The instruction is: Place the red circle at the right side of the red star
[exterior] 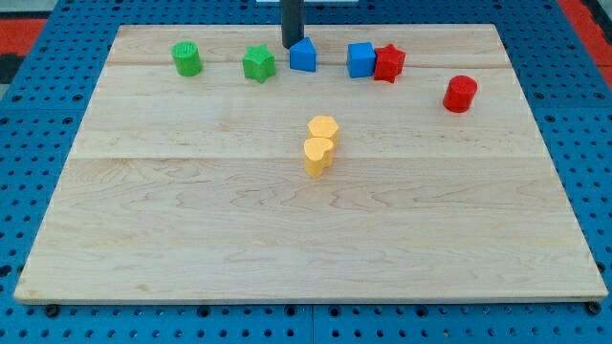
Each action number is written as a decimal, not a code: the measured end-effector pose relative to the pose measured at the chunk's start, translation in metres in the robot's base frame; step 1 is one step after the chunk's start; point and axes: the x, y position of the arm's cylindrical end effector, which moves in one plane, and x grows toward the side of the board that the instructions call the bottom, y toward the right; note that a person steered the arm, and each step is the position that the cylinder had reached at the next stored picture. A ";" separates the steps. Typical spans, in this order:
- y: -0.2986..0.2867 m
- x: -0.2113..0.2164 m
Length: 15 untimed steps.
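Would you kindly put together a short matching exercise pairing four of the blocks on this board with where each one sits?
Things:
1. red circle
2. red star
3. green cylinder
4. yellow blocks

Places:
A. farthest toward the view's left, near the top edge
B. touching a blue block on its right side
C. alone toward the view's right, lower than the top row
D. stacked close together near the board's middle

Pairs: 1-C, 2-B, 3-A, 4-D.

My tip is at the view's top, just left of another blue block, far from the red circle.

Straight dark rod (blunt tip)
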 end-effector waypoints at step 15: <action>0.212 0.090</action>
